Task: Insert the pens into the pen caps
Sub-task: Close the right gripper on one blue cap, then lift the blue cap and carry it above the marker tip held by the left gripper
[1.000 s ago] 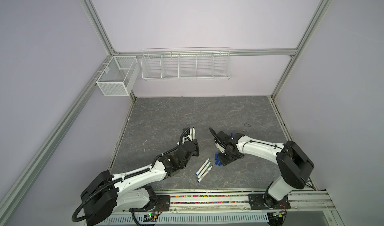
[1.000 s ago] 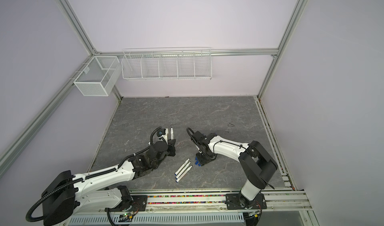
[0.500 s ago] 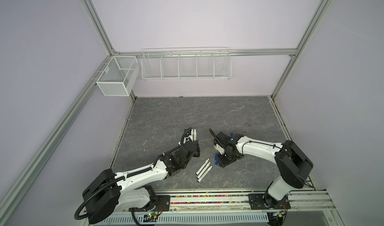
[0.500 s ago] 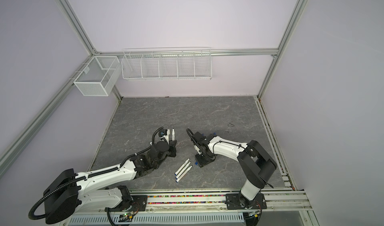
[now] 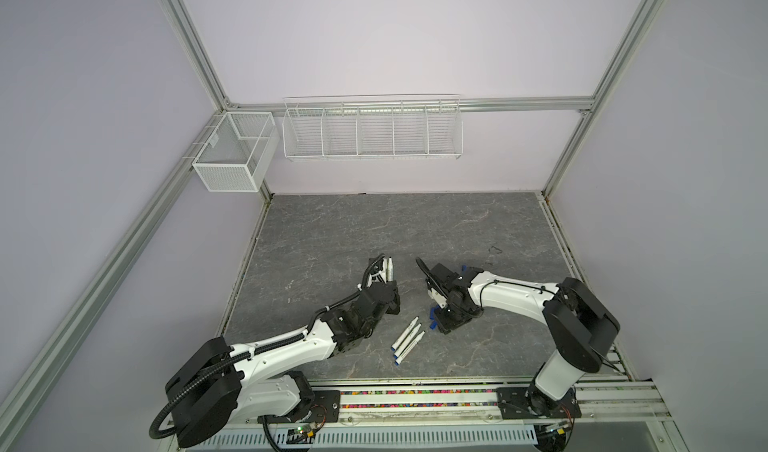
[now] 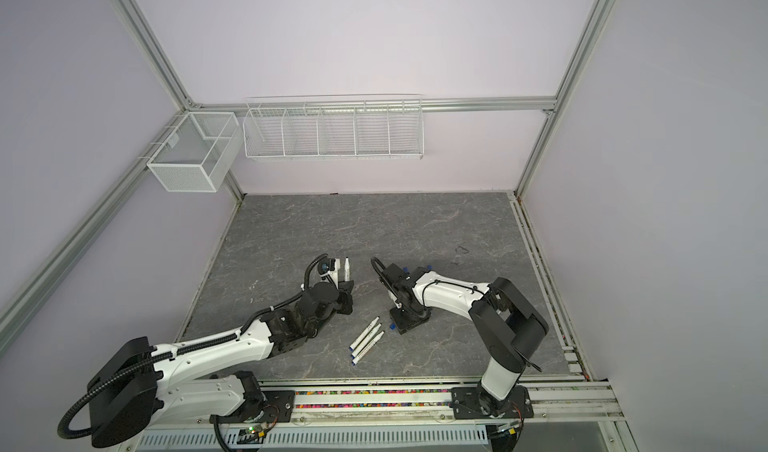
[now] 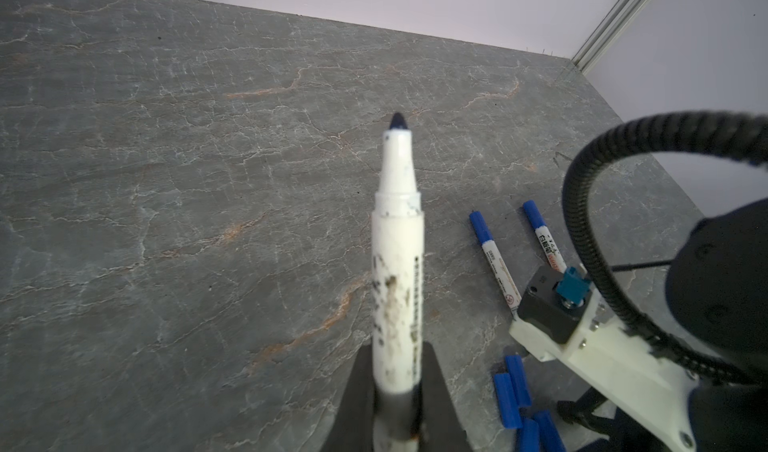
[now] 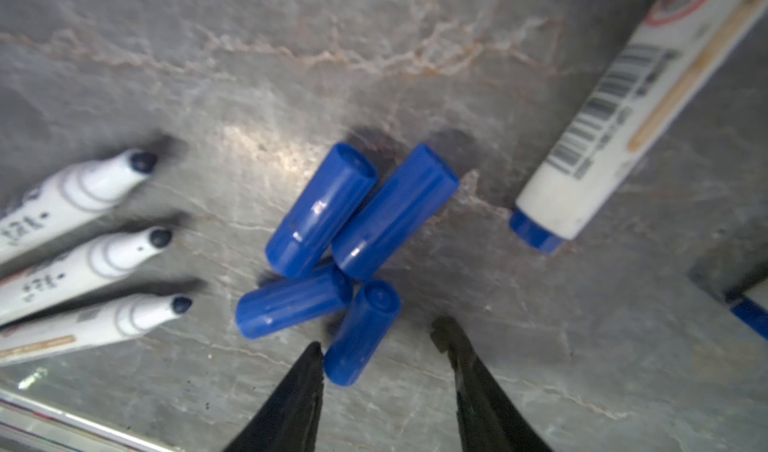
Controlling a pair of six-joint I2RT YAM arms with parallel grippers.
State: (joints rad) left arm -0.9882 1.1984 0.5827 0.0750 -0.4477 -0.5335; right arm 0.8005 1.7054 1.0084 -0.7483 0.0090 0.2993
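Pointing tip-first beyond the jaws, one pen (image 7: 397, 242) is clamped by the left gripper (image 7: 397, 348), presumably so a cap can be pushed on; the right gripper (image 8: 377, 335) is held spread around the nearest pen cap (image 8: 362, 333) lying on the table (image 8: 415, 55), nothing yet grasped.

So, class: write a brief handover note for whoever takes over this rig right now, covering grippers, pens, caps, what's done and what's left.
Left gripper: shut on an uncapped pen, held by its rear end.
Right gripper: open, low over four loose caps on the table.
Three uncapped pens lie side by side next to the caps.
Done: two capped pens lie farther back.
Left: four pens to cap.
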